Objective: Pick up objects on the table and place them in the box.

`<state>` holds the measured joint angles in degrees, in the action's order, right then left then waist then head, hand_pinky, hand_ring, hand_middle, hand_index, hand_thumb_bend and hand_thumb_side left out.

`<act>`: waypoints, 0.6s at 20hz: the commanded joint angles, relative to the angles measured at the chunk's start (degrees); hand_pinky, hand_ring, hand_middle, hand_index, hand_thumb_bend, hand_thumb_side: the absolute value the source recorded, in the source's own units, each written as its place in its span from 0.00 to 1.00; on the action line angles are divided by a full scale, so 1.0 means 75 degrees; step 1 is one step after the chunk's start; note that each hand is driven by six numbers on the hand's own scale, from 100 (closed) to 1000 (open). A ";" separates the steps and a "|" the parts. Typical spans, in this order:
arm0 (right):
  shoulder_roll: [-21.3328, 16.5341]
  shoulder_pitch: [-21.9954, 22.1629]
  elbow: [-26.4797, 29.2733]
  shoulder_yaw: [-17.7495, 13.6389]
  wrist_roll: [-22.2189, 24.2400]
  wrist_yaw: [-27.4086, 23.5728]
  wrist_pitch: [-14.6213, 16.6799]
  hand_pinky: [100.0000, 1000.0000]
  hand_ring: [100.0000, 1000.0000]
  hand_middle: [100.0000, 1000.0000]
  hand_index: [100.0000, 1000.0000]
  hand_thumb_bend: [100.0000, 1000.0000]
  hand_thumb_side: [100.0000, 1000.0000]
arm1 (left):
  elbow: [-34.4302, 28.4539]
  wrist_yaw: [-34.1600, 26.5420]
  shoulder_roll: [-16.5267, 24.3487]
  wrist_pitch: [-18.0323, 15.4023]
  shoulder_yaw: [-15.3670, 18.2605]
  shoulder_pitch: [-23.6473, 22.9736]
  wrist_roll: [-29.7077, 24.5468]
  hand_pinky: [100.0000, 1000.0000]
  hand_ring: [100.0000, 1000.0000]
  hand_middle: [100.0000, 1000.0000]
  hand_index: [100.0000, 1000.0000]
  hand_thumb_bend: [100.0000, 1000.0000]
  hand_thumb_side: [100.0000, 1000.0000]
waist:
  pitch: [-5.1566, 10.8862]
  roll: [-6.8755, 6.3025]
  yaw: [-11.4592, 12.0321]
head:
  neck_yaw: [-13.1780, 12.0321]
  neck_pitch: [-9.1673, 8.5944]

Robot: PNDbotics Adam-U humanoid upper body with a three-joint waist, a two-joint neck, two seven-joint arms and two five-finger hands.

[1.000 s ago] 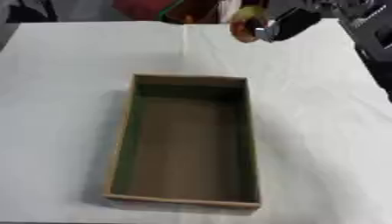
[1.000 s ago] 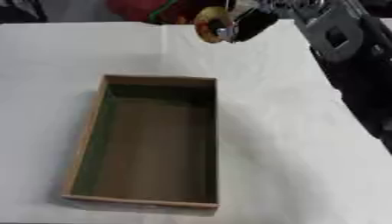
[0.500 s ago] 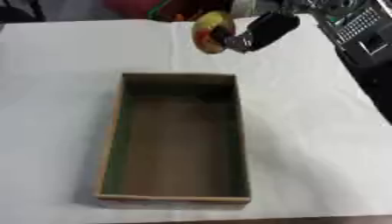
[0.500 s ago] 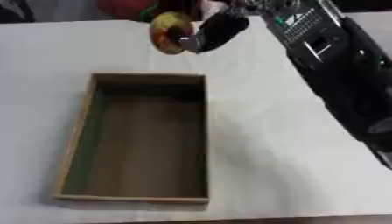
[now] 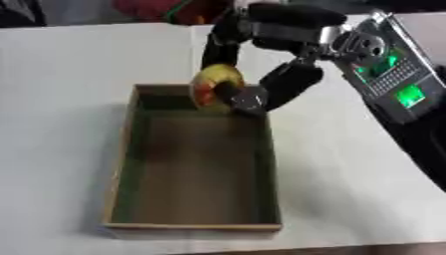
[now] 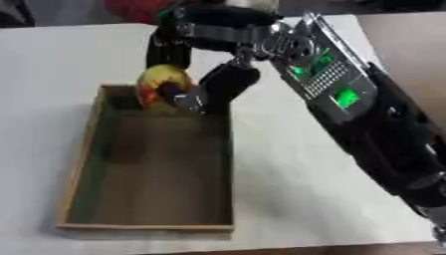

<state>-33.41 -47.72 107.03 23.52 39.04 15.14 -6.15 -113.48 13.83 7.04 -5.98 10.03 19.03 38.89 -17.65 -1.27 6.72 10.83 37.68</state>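
Right hand [image 5: 261, 94] reaches in from the upper right of the tabletop [image 5: 69, 69] and hangs over the far end of the box [image 5: 118, 189], its dark fingers and thumb curled round a round, apple-like fruit [image 5: 213, 87] coloured yellow with red patches. The round fruit is held in the fingers, above the middle of the box's far side, partly covering the far wall in the left eye view; whether it touches the rim cannot be told. The forearm behind the hand is black with silver joints and carries a panel with green lights, running off toward the right edge of the view. The box is a shallow wooden rectangle with a brown floor and greenish inner walls, lying lengthwise from the near edge toward the middle of the white tabletop, with nothing visible on its floor. At the far edge of the tabletop, behind the hand, sits a red and green shape [image 5: 174, 10] that is too blurred to make out. The left hand shows in neither view.
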 commanded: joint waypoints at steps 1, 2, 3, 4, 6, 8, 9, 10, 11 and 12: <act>0.0064 -0.0011 0.0235 0.0142 0.0191 0.0197 -0.0385 0.55 0.53 0.48 0.64 0.00 0.08 | -0.0148 -0.0006 0.0082 -0.0003 0.0003 0.0097 0.0022 0.25 0.41 0.38 0.56 0.00 0.86 | 0.0126 0.0002 0.0012 | 0.0042 -0.0091; 0.0091 0.0012 0.0242 0.0226 0.0256 0.0252 -0.0499 0.55 0.53 0.48 0.64 0.00 0.08 | -0.0148 -0.0007 0.0080 -0.0002 -0.0001 0.0096 0.0019 0.25 0.41 0.38 0.56 0.00 0.86 | 0.0125 0.0002 0.0013 | 0.0045 -0.0094; 0.0110 0.0033 0.0234 0.0320 0.0321 0.0318 -0.0600 0.54 0.53 0.49 0.64 0.00 0.07 | -0.0148 -0.0009 0.0078 -0.0003 -0.0005 0.0097 0.0015 0.25 0.41 0.38 0.56 0.00 0.86 | 0.0123 0.0003 0.0016 | 0.0052 -0.0095; 0.0129 0.0051 0.0208 0.0417 0.0383 0.0403 -0.0677 0.54 0.53 0.49 0.64 0.00 0.07 | -0.0148 -0.0010 0.0078 -0.0004 -0.0009 0.0098 0.0011 0.25 0.41 0.38 0.56 0.00 0.86 | 0.0122 0.0004 0.0020 | 0.0059 -0.0095; 0.0157 0.0081 0.0099 0.0606 0.0487 0.0584 -0.0758 0.54 0.53 0.49 0.64 0.00 0.06 | -0.0148 -0.0013 0.0076 -0.0004 -0.0010 0.0095 0.0010 0.25 0.41 0.38 0.56 0.00 0.86 | 0.0120 0.0004 0.0034 | 0.0074 -0.0090; 0.0200 0.0099 -0.0078 0.0775 0.0572 0.0790 -0.0766 0.54 0.54 0.49 0.64 0.00 0.05 | -0.0148 -0.0016 0.0074 -0.0005 -0.0013 0.0094 0.0009 0.25 0.41 0.38 0.56 0.00 0.86 | 0.0118 0.0007 0.0045 | 0.0089 -0.0089; 0.0228 0.0101 -0.0179 0.0845 0.0605 0.0889 -0.0745 0.54 0.54 0.50 0.65 0.00 0.04 | -0.0148 -0.0018 0.0073 -0.0005 -0.0015 0.0093 0.0008 0.25 0.41 0.38 0.56 0.00 0.86 | 0.0118 0.0009 0.0049 | 0.0093 -0.0093; 0.0256 0.0100 -0.0278 0.0906 0.0637 0.0973 -0.0704 0.54 0.54 0.50 0.65 0.00 0.04 | -0.0148 -0.0020 0.0073 -0.0005 -0.0017 0.0094 0.0005 0.25 0.41 0.38 0.56 0.00 0.86 | 0.0118 0.0010 0.0051 | 0.0093 -0.0096; 0.0275 0.0096 -0.0369 0.0966 0.0678 0.1045 -0.0648 0.55 0.56 0.52 0.67 0.00 0.01 | -0.0148 -0.0020 0.0073 -0.0006 -0.0018 0.0094 0.0003 0.25 0.41 0.38 0.56 0.00 0.86 | 0.0119 0.0014 0.0054 | 0.0097 -0.0100; 0.0289 0.0089 -0.0450 0.1020 0.0729 0.1110 -0.0579 0.56 0.57 0.53 0.68 0.00 0.00 | -0.0148 -0.0020 0.0074 -0.0007 -0.0018 0.0095 0.0002 0.25 0.41 0.38 0.56 0.00 0.86 | 0.0120 0.0017 0.0057 | 0.0101 -0.0105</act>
<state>-31.03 -46.31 103.89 31.14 44.09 22.57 -10.92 -113.48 13.69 7.04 -5.98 10.00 19.11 38.90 -17.67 -1.15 7.07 11.32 37.53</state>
